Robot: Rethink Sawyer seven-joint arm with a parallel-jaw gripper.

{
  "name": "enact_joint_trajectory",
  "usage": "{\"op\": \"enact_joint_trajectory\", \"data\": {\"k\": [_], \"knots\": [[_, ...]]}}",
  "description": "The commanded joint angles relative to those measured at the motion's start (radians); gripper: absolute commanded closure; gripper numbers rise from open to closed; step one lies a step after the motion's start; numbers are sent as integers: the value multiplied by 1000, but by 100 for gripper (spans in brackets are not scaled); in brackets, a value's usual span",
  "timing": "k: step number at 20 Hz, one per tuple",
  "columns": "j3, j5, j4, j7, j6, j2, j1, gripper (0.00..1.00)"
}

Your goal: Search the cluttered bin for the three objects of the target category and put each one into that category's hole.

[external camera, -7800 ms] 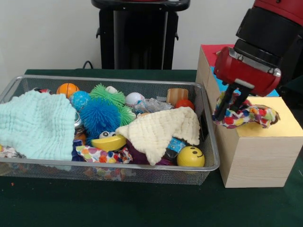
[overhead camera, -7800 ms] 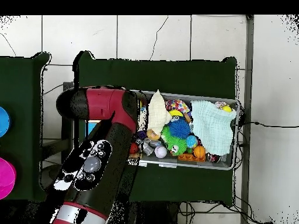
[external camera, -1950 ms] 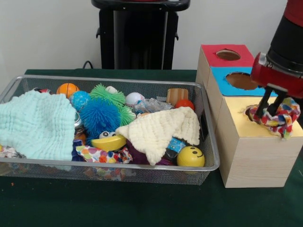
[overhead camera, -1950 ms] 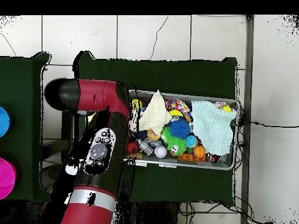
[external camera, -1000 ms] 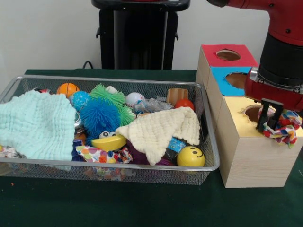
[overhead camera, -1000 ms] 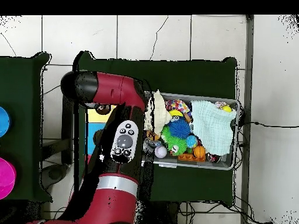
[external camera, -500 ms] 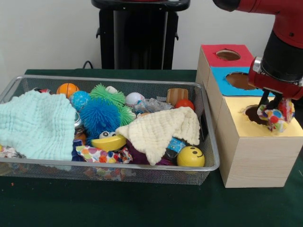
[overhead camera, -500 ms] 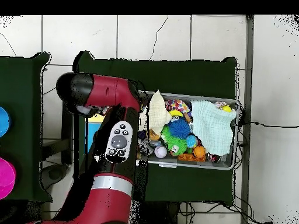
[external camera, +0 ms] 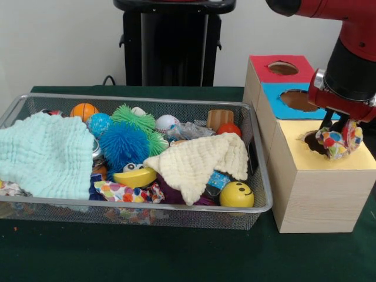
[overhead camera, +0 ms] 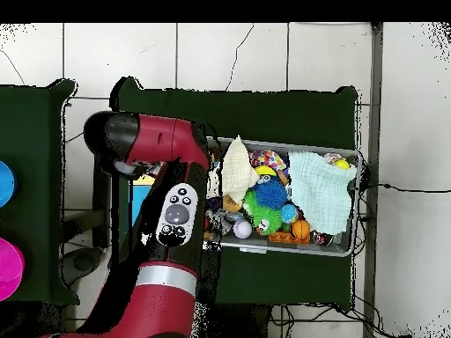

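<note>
I have the fingers point(external camera: 336, 130) clamped on the spotted cloth point(external camera: 337, 143) over the yellow box's hole point(external camera: 315, 143); next I'd release it squarely inside.

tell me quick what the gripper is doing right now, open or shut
Gripper: shut on the multicoloured cloth, at the hole in the yellow-topped box.
</note>
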Motion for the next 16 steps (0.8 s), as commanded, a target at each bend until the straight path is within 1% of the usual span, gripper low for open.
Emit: {"op": "enact_joint_trajectory", "data": {"k": [1,4,7,10,15,16], "knots": [[69,1,112,243,-54,122,-3,100],[79,-5,109,219,-104,142,-10,100],[74,-35,99,174,-178,156,-12,100],[72,-39,101,166,-223,160,-11,100],[68,-20,99,200,-226,187,-6,100],[66,-18,81,206,-228,206,-11,100]]}}
